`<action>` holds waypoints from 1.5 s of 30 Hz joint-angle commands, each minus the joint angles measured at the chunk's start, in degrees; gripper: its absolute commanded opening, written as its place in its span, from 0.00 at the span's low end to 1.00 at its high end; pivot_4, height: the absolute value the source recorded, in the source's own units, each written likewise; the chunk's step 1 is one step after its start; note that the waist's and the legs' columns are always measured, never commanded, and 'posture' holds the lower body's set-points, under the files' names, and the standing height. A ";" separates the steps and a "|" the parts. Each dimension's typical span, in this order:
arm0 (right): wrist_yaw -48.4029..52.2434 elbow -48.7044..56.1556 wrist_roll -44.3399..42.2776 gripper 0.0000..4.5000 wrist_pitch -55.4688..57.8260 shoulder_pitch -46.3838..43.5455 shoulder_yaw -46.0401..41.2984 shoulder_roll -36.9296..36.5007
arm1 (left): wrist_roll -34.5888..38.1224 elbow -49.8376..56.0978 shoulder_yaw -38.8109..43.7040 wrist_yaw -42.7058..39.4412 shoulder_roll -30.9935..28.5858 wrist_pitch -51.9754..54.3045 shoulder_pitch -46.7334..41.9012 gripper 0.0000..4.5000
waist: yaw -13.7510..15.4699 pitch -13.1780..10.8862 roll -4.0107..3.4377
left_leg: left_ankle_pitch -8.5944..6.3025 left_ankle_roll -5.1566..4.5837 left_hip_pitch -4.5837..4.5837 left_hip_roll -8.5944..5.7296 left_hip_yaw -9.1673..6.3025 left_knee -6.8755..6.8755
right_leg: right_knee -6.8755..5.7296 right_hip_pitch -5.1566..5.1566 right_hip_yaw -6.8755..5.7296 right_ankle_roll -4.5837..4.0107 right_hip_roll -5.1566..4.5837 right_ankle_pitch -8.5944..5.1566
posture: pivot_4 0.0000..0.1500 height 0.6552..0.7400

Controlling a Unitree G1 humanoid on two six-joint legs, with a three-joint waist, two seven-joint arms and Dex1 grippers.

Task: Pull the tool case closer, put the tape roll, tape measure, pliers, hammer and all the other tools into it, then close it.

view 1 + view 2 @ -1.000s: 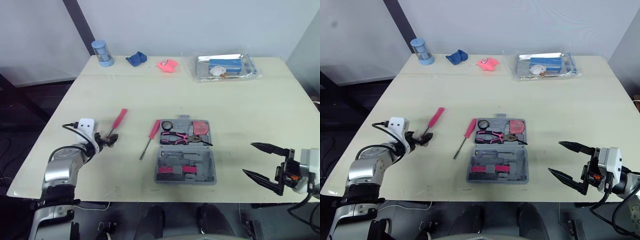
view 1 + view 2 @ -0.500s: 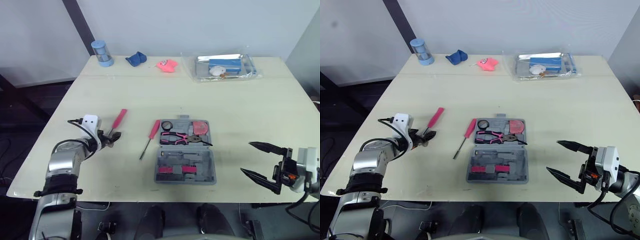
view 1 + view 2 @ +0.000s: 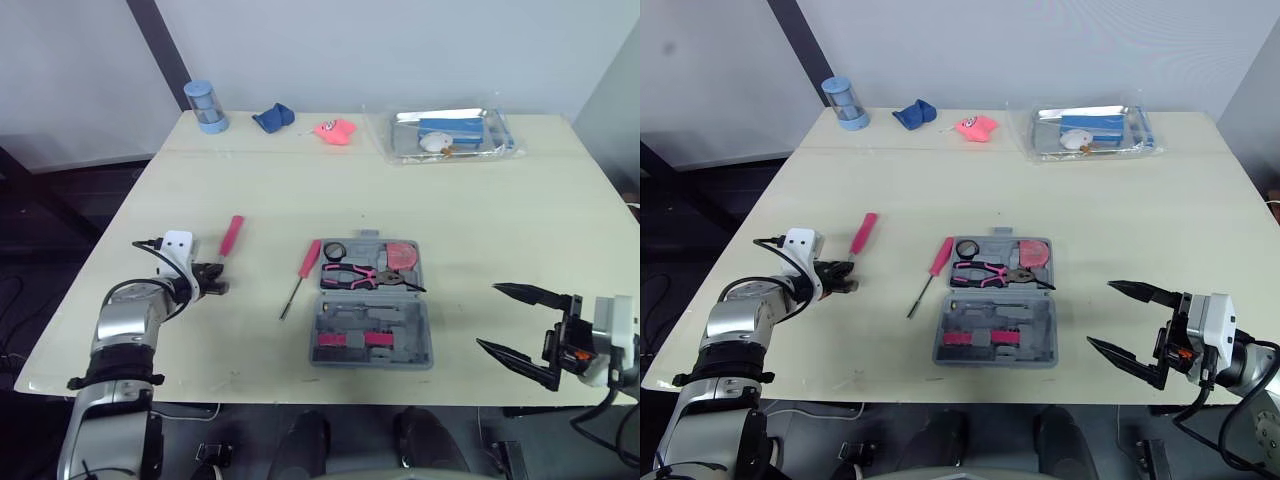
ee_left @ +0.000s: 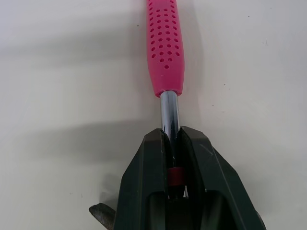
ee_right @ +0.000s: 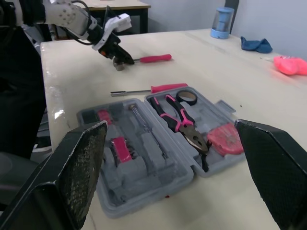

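The left arm (image 3: 125,335), lower left in the head views, is silver-grey metal with black bands, a white wrist block (image 3: 178,243) and a looping black cable behind the black-fingered left gripper (image 3: 215,284); the right gripper (image 3: 487,316), lower right, has long pointed black fingers and a white, orange-marked block.

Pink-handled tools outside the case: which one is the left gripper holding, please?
The hammer, farthest left: the left gripper's fingers are shut on its chrome shaft. The screwdriver lies free.
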State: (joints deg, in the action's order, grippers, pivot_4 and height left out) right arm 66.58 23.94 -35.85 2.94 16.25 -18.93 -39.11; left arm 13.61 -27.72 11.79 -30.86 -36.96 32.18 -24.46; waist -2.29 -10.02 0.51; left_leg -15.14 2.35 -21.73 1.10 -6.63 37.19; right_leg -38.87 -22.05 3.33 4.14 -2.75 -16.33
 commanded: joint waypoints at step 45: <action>12.54 -6.92 -1.67 1.00 -0.99 -11.06 5.36 -3.39 | 10.67 61.00 7.44 15.70 15.12 26.71 35.38 0.42 | 0.27 -0.03 0.08 | -0.01 -0.01 -0.02 -0.01 0.01 0.01 | 0.03 0.01 0.00 -0.01 -0.04 0.00 | 1.00 1.00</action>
State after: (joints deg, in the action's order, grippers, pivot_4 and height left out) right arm 78.49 16.93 -37.32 3.36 4.78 -13.18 -42.76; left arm 24.28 30.51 19.05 -15.65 -21.54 59.80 11.02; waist -2.02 -10.04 0.58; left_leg -15.15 2.34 -21.75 1.09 -6.62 37.20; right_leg -38.83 -22.04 3.33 4.14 -2.79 -16.33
